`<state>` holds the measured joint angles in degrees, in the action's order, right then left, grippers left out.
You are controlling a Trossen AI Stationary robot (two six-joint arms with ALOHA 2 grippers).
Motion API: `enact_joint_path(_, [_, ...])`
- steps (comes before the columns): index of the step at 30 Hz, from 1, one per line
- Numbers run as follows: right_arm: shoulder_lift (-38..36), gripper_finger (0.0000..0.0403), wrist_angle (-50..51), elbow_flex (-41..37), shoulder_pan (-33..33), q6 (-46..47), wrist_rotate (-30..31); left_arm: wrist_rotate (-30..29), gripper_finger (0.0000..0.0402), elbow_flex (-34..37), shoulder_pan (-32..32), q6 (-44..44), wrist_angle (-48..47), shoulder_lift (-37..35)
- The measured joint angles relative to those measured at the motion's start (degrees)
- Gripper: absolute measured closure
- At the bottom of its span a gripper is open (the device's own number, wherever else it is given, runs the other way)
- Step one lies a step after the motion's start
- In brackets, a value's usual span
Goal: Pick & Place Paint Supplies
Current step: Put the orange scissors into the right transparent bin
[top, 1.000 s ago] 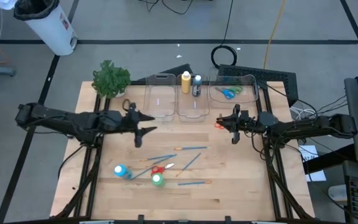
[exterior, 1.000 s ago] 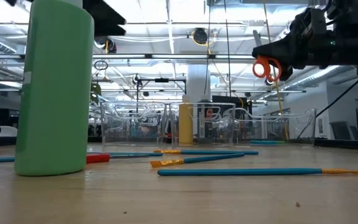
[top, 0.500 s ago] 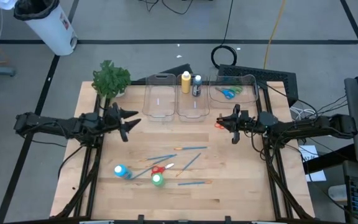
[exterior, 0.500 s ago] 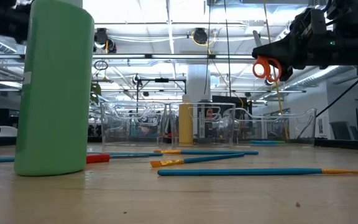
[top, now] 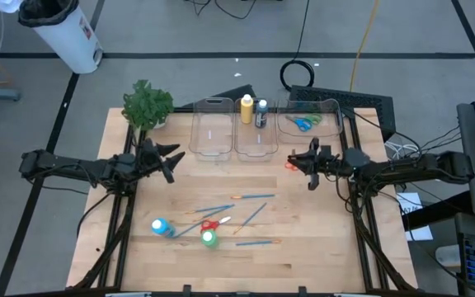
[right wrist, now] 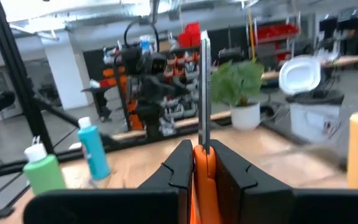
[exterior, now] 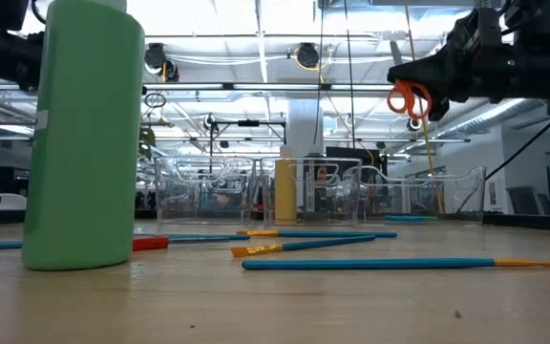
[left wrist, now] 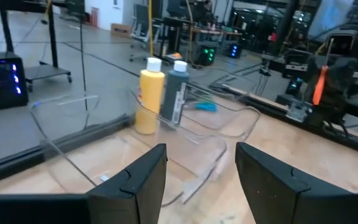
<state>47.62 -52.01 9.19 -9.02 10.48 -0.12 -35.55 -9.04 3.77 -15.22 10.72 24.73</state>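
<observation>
My right gripper [top: 297, 162] is shut on orange-handled scissors [exterior: 409, 99], high above the table in front of the bins. My left gripper [top: 171, 161] stands open and bare near the table's left side, facing the bins, its fingers [left wrist: 145, 180] wide apart. On the wood lie a blue bottle [top: 161, 226], a green bottle [top: 209, 238], red scissors [top: 209, 224] and several blue paintbrushes [top: 250, 196]. A yellow bottle [top: 246, 108] and a dark bottle [top: 261, 113] stand in the middle bin. Green and blue scissors [top: 305, 124] lie in the right bin. My right gripper pinches the scissors' orange handle part [right wrist: 202, 163] between its two fingers. The fingers come about level from the table's right side. The closed blades [right wrist: 202, 81] stick out past the fingertips. The scissors are lifted clear of the table.
Three clear bins [top: 210, 132] [top: 256, 144] [top: 324, 114] line the far edge, with a potted plant [top: 147, 105] at the far left corner. Bare wood lies between the two grippers and along the near right part of the table.
My left gripper has drawn back toward the table's left edge and sunk lower, rolling a little, with its fingers still apart and bare. My right gripper and the scissors have kept still.
</observation>
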Motion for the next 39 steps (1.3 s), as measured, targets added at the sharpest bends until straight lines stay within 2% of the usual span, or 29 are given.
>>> enact_joint_path(7, [0.02, 0.0382, 1.01, 0.0, -0.62, 0.82, 0.07, -0.02, 0.0204, 0.0, 0.0, 0.0, -0.04, 0.0])
enact_joint_path(23, [0.0, 0.0382, 2.14, 0.0, 6.72, 2.32, 0.22, 0.0, 0.0204, 0.0, 0.0, 0.0, -0.11, 0.0])
enact_joint_path(39, [0.02, 0.0382, 0.54, 0.0, 9.16, 1.92, 0.09, 0.0, 0.0204, 0.0, 0.0, 0.0, -0.13, 0.0])
